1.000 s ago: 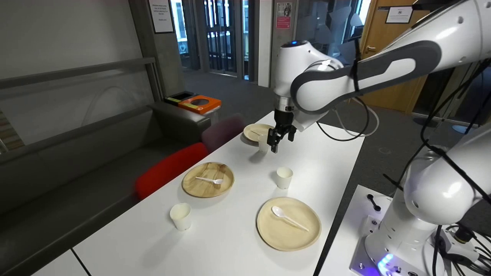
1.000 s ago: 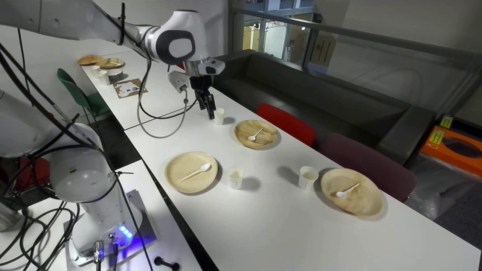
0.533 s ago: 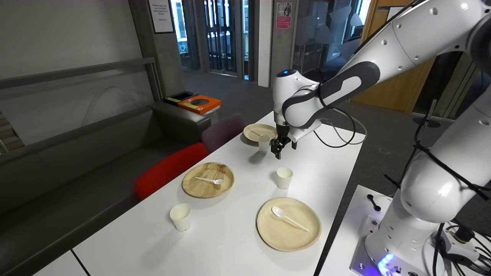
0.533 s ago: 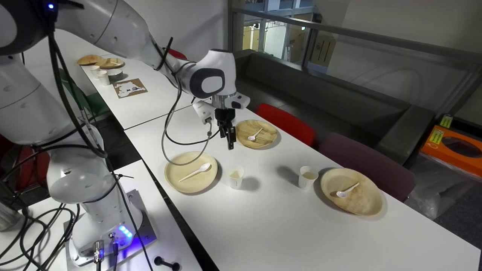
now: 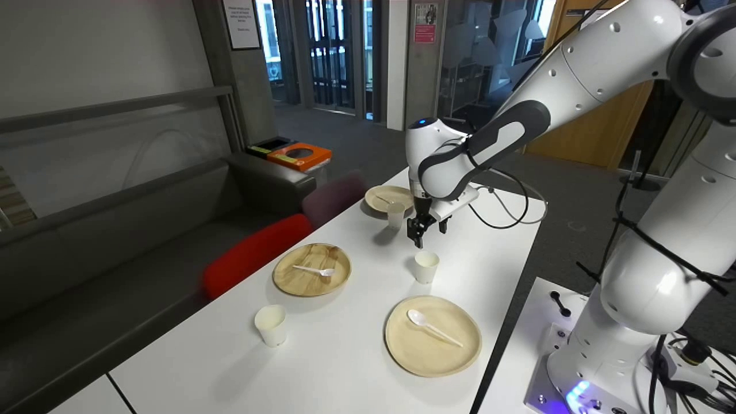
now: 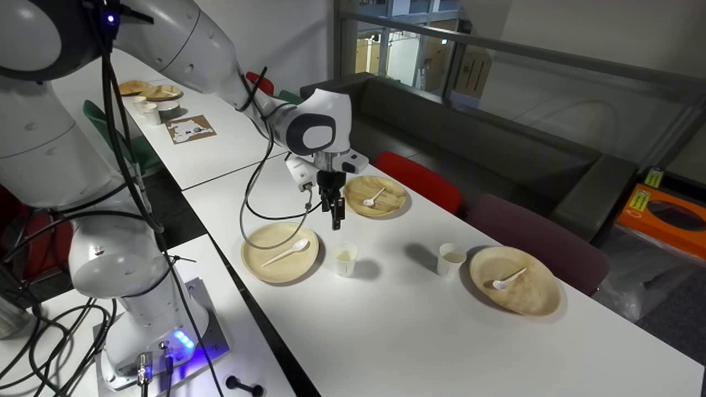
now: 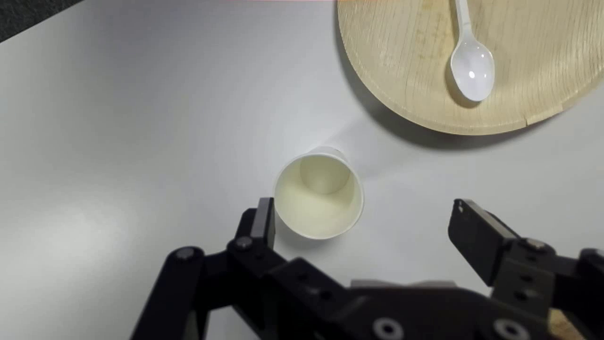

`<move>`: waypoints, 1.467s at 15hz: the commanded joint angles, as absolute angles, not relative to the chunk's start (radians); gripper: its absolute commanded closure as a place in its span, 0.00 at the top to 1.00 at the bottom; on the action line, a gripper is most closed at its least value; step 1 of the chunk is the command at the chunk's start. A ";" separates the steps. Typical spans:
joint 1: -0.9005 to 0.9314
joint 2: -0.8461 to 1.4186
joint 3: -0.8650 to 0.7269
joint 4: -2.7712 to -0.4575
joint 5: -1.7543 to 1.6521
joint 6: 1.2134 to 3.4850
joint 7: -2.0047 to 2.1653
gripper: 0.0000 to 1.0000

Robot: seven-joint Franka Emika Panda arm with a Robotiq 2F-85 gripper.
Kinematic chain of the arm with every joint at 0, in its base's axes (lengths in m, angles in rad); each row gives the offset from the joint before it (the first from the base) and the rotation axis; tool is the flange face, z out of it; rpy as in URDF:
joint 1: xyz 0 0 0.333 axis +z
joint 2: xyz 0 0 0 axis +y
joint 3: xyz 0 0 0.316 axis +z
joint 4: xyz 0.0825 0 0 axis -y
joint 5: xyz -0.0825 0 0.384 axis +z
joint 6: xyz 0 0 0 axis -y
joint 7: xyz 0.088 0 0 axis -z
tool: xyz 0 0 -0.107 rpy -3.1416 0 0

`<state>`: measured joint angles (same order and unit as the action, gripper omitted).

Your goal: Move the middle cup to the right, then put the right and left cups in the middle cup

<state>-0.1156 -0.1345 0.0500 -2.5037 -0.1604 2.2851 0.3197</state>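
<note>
The Robotiq gripper [image 7: 361, 203], its jaws wide apart, hung above a plain white cup [image 7: 319, 196], tapered, upright and creamy inside, on the white table [image 7: 165, 118] just beside a tan plate [image 7: 406, 80]. In an exterior view, the nearest cup [image 5: 271, 326] and farthest cup [image 5: 395, 216] matched it. A second earlier the gripper hung higher; the cups stayed put.

Soft glare on white tabletop [image 7: 71, 241]
</note>
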 commanded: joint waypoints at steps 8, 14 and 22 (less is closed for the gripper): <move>-0.099 -0.020 0.030 -2.451 -0.188 2.281 0.365 1.00; -0.078 0.173 -0.013 -2.356 -0.188 2.300 0.438 1.00; -0.038 0.329 -0.077 -2.235 -0.140 2.294 0.424 1.00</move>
